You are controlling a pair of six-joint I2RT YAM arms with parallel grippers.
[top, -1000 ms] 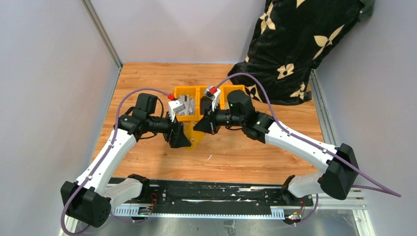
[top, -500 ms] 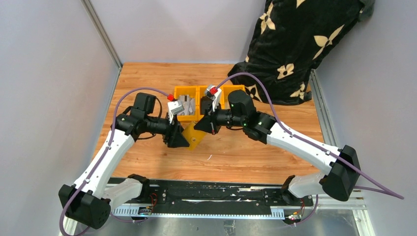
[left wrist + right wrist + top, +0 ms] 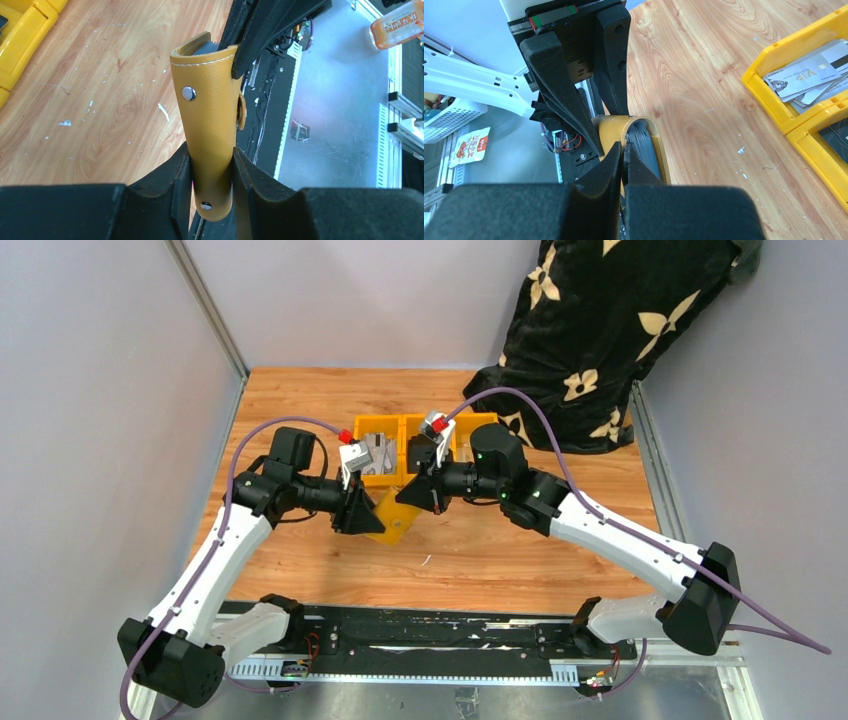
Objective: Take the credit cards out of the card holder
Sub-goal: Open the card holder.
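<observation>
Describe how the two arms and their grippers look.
The left arm and right arm have white shells with black joints. A purple cable loops along each, ending near a red cap. The left gripper and right gripper have black, wedge-shaped matte fingers.

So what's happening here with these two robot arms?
Both arms are holding the mustard card holder between them. The left hand grips it across its folded body, and the right hand is shut on one edge at the opposite end. A few credit cards already lie in the yellow bin on the table. Whether more sit inside the holder's grey pocket can't be told.
</observation>
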